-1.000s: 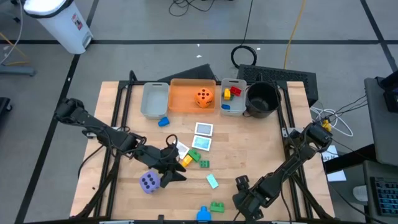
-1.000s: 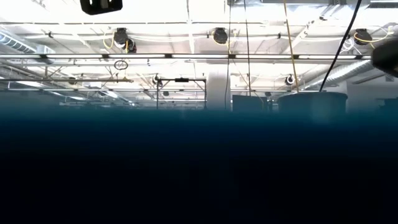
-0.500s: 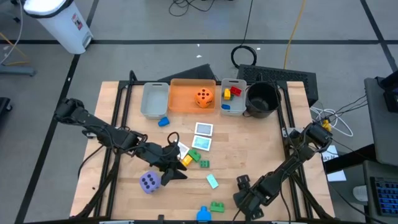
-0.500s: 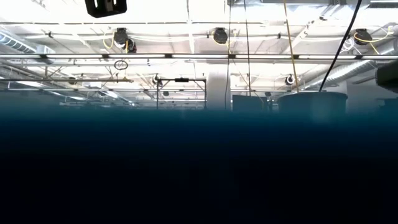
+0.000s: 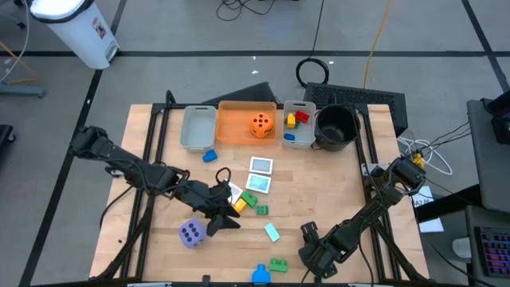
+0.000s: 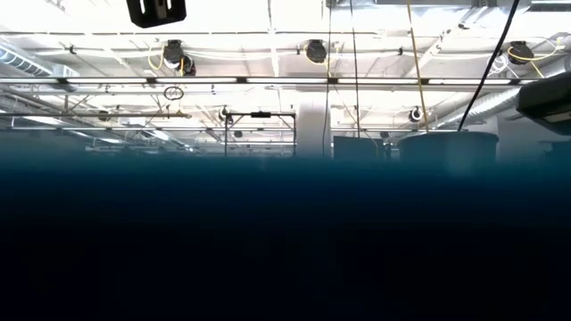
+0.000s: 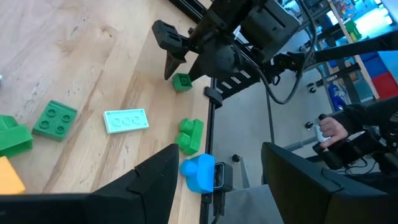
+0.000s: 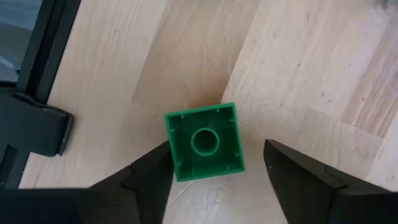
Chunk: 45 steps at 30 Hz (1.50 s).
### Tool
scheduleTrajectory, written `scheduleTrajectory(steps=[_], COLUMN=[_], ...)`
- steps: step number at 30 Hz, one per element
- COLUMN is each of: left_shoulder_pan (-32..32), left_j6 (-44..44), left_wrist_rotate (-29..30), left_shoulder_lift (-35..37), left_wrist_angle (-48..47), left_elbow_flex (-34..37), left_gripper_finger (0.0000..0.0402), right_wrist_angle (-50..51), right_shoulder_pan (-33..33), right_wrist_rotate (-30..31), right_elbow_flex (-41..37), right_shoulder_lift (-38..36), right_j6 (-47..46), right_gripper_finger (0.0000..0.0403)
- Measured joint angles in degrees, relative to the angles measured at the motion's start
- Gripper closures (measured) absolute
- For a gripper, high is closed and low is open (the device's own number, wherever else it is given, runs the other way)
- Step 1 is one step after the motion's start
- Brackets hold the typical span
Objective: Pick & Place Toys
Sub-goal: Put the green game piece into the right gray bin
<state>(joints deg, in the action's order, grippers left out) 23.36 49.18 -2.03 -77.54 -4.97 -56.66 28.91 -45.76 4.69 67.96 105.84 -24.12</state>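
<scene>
A small green brick (image 8: 204, 142) lies hollow side up on the wooden table near its near edge; it also shows in the left wrist view (image 7: 181, 81). My right gripper (image 8: 216, 150) points down over it, open, one finger on each side. My left gripper (image 5: 225, 222) hangs open and empty above the table's middle. It is beside the purple die (image 5: 191, 233) and a yellow brick (image 5: 237, 205). The orange die (image 5: 260, 124) sits in the orange bin (image 5: 239, 135). Two picture cards (image 5: 259, 174) lie flat mid-table. My right gripper has one finger (image 8: 152, 171) close against the green brick's side (image 8: 169, 149); whether it touches, I cannot tell. The other finger stands apart from the brick. The brick rests flat on the table.
Loose green bricks (image 5: 255, 206), a pale teal brick (image 5: 272, 232), and a green (image 5: 278, 264) and a blue brick (image 5: 260, 275) lie toward the near edge. At the far edge stand a grey bin (image 5: 198, 127), a small bin with bricks (image 5: 299, 123) and a black bowl (image 5: 335, 127).
</scene>
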Motion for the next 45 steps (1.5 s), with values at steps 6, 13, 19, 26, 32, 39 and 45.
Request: scheduleTrajectory(steps=[6, 13, 19, 26, 32, 39, 45], left_shoulder_pan=[-1.2, -2.2, -3.4, -5.1, -7.7, -12.4, -16.1], left_j6=[-0.7, -1.1, -1.1, -0.6, 0.0, 4.8, 8.1], left_wrist_rotate=[-1.1, -1.5, -4.2, -6.3, -6.8, -6.5, -5.5], left_shoulder_lift=[0.0, 0.0, 0.0, 0.0, 0.0, 0.0, 0.0], left_wrist_angle=[0.0, 0.0, 0.0, 2.5, 11.0, 24.1, 28.9], left_elbow_flex=[0.0, 0.0, 0.0, 0.0, 0.0, 0.0, 0.0], left_gripper_finger=[0.0165, 0.0165, 0.0165, 0.0165, 0.0165, 0.0165, 0.0165], right_wrist_angle=[0.0, 0.0, 0.1, -0.8, -9.6, -25.2, -34.2], right_shoulder_pan=[0.6, 2.9, 6.4, 12.6, 18.6, 24.5, 26.2], right_wrist_rotate=[0.0, -0.2, 2.2, 9.9, 20.0, 24.1, 24.0], right_elbow_flex=[0.0, 0.0, 0.0, 0.0, 0.0, 0.0, 0.0], right_shoulder_lift=[0.0, -0.3, -2.8, -12.5, -23.1, -29.1, -29.1], right_j6=[0.0, -0.7, -0.7, -0.1, -0.2, 3.9, 9.9], right_gripper_finger=[0.0228, 0.0277, 0.0269, 0.0267, 0.0266, 0.0265, 0.0265])
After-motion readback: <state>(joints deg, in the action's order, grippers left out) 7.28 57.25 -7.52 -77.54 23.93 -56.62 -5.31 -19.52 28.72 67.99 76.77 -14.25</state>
